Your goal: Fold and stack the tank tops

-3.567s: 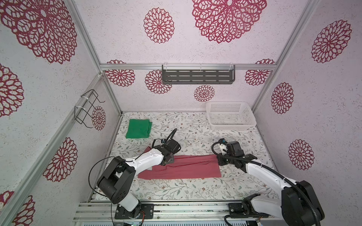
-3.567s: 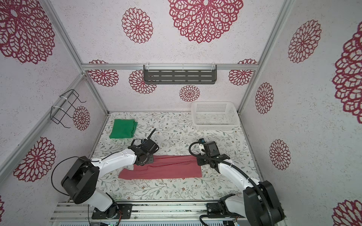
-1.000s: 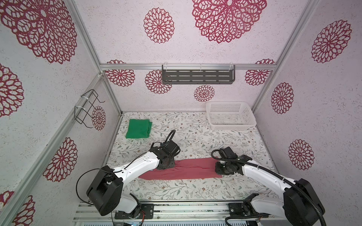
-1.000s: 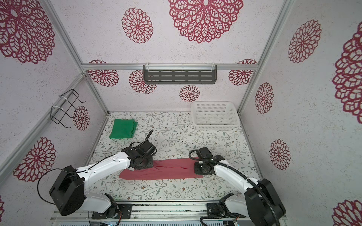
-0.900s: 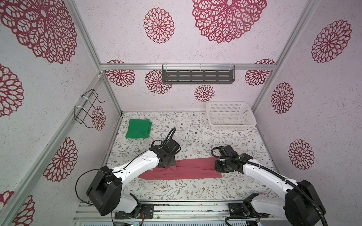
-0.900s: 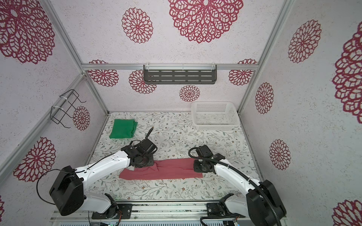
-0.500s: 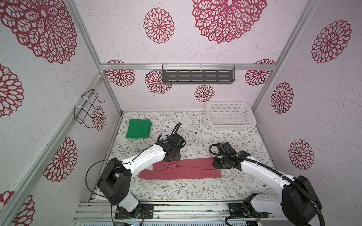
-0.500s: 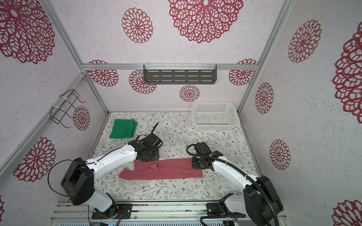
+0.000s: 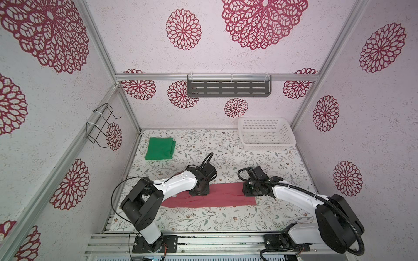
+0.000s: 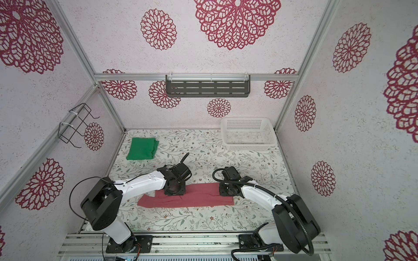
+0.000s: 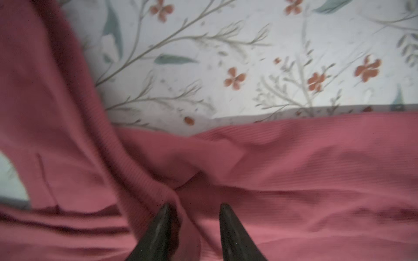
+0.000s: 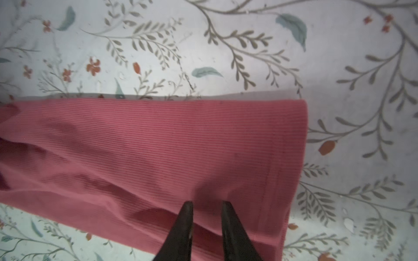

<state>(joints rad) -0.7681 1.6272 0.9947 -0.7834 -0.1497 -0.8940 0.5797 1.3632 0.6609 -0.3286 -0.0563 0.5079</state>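
The red tank top point(image 9: 226, 197) lies as a strip at the table's point(image 9: 226, 217) 6 o'clock, with the left gripper point(image 11: 194, 206) clamped on a raised fold. The right gripper point(image 12: 207, 204), tips barely apart, sits at its 3 o'clock end; whether it grips the cloth is unclear. Folded, the green tank top point(image 9: 159, 149) lies at 11 o'clock.

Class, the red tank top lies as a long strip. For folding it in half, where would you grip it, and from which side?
Probably the red tank top at its square hem end, approached from above on the right, by the right gripper: that end lies flat and straight, while the left part is bunched.
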